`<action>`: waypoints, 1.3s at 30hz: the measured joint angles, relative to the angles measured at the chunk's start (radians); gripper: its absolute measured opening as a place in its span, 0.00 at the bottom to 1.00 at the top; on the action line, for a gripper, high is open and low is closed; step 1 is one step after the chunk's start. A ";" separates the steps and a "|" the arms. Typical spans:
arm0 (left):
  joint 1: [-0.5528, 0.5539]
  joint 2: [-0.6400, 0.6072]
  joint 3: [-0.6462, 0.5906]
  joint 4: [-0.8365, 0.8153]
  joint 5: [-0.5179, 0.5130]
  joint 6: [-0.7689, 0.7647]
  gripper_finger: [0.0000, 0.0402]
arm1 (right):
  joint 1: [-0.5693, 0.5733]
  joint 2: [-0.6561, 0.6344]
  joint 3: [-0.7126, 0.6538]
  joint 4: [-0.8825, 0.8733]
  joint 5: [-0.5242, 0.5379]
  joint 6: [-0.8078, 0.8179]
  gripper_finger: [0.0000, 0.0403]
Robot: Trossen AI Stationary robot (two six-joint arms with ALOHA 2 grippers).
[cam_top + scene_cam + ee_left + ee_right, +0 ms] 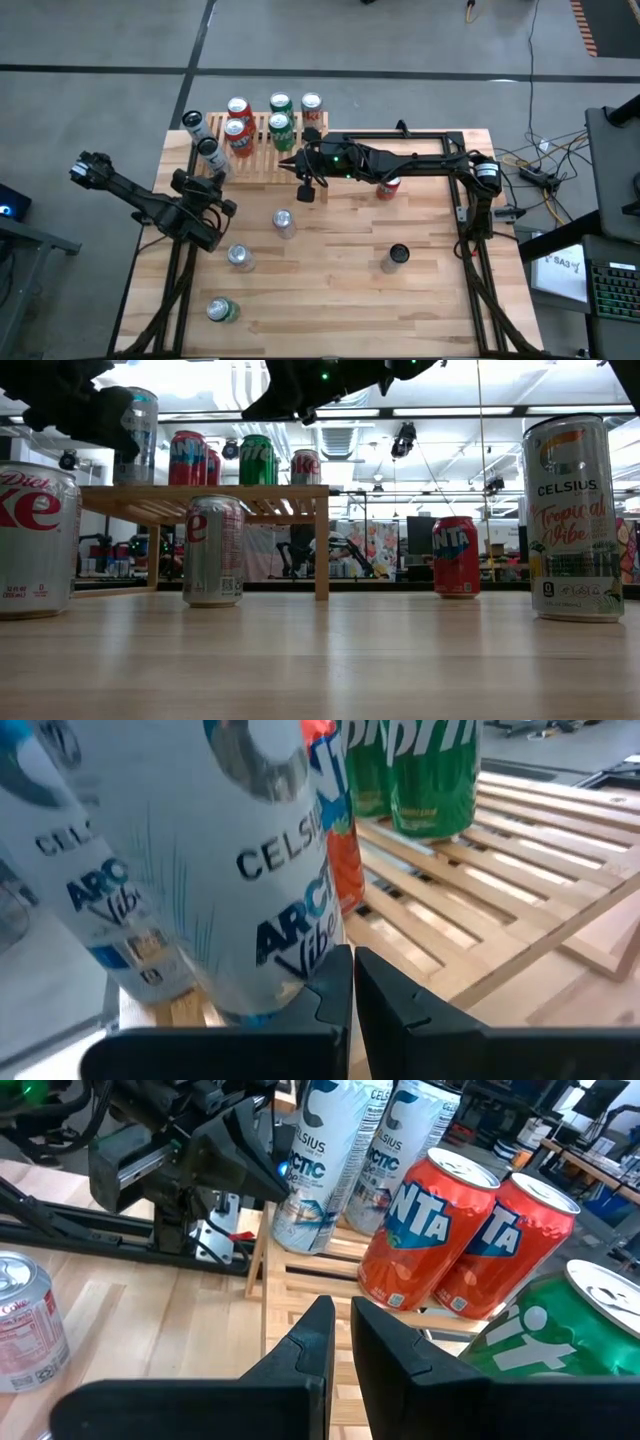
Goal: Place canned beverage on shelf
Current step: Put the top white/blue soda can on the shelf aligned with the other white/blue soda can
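Left hand of mine sits clenched on nothing at the shelf's left end, just beside the two Celsius cans standing there. My right hand hangs over the shelf's front edge, fingers pressed together and empty. Beyond it on the shelf stand two Fanta cans, two Sprite cans and a Diet Coke can. Off the shelf, on the worktop, I see a Coke can and a Fanta can.

Left hand and right hand both closed, empty.
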 joint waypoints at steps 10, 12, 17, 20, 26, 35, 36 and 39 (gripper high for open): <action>-0.001 0.006 0.000 0.079 -0.020 0.032 0.00 | 0.000 0.000 0.000 -0.004 0.000 -0.013 0.07; -0.001 0.018 0.000 0.124 -0.043 0.072 0.00 | 0.000 0.000 0.000 -0.006 0.000 -0.015 0.07; -0.001 0.047 0.000 0.221 -0.131 0.133 0.00 | 0.000 0.000 0.000 -0.007 0.000 -0.023 0.07; -0.001 0.060 0.000 0.235 -0.191 0.133 0.00 | 0.000 0.000 0.000 -0.007 0.000 -0.027 0.07; 0.009 0.075 0.000 0.241 -0.271 0.128 0.00 | 0.000 0.000 0.000 -0.007 0.000 -0.036 0.07; 0.087 0.086 0.000 0.241 -0.288 0.128 0.00 | 0.000 0.000 0.000 -0.008 0.000 -0.035 0.07; 0.095 0.087 0.000 0.241 -0.288 0.129 0.00 | 0.000 0.000 0.000 -0.009 0.000 -0.035 0.07; 0.110 0.086 0.000 0.241 -0.286 0.131 0.00 | 0.000 0.000 0.000 -0.018 0.000 -0.035 0.07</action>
